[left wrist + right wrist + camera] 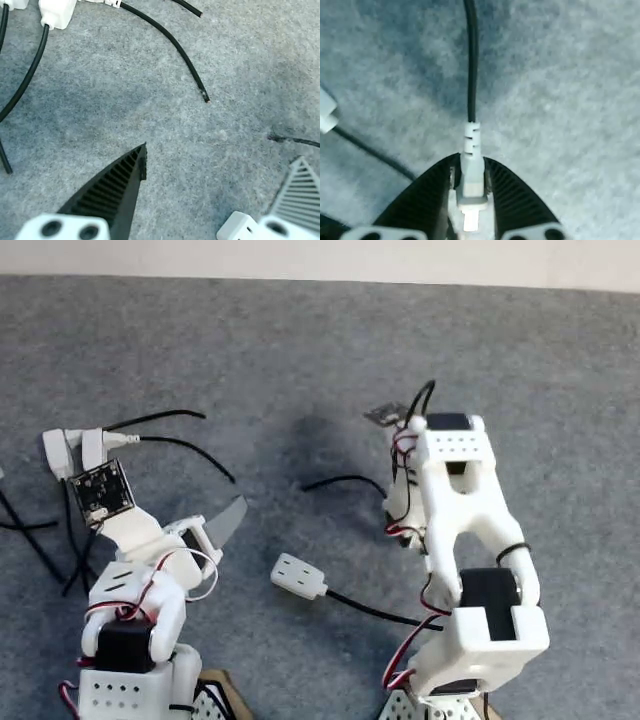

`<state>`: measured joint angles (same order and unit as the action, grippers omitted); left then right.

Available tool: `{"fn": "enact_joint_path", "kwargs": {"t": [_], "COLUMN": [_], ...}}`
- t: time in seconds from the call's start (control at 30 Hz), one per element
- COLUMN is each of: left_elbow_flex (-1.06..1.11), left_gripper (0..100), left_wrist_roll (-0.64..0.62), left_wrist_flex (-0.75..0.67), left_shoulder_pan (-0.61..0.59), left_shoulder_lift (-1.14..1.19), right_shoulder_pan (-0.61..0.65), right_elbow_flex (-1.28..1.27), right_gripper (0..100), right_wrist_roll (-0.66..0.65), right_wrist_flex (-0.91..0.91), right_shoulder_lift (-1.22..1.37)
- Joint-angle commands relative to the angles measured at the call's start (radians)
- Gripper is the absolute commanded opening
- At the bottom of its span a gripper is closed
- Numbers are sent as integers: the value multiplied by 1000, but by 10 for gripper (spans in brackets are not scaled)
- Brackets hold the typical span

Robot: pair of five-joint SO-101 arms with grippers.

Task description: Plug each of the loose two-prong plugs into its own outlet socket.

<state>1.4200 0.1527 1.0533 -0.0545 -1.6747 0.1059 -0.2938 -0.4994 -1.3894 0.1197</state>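
A white two-prong plug (pixel 470 172) is pinched by its body in the right pincer (pixel 471 160). Its cord (pixel 471 60) trails straight out ahead of the tips, likely so that it stays clear while the plug is aimed. The left pincer (pixel 222 152) hangs spread above the grey carpet (pixel 225 75). A free outlet socket (pixel 298 576) lies near it, probably so this pincer can steady the socket.

Overhead view, close wrist views (sharing socket (pixel 298 576))

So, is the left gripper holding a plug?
No, the fingers of the left gripper stand wide apart over the carpet and grip nothing.
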Motion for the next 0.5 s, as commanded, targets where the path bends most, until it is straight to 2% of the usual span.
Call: {"fn": "enact_joint_path", "kwargs": {"t": [0.0, 0.1, 0.27, 0.47], "left_elbow_flex": [-2, -2, -2, -2], "left_gripper": [411, 411, 411, 411], "left_wrist_roll": [0, 0, 2, 2], "left_wrist_flex": [-12, -12, -12, -12], "left_shoulder_pan": [12, 12, 12, 12], "left_shoulder_lift": [2, 2, 2, 2], "right_shoulder_pan": [-35, -35, -28, -27], "right_elbow_flex": [-1, -8, -7, -71], "right_gripper": [16, 98, 266, 272], "right_wrist_roll": [-72, -120, -120, -121], "right_wrist_flex": [42, 38, 59, 165], "right_shoulder_lift": [-53, -53, -51, -50]}}
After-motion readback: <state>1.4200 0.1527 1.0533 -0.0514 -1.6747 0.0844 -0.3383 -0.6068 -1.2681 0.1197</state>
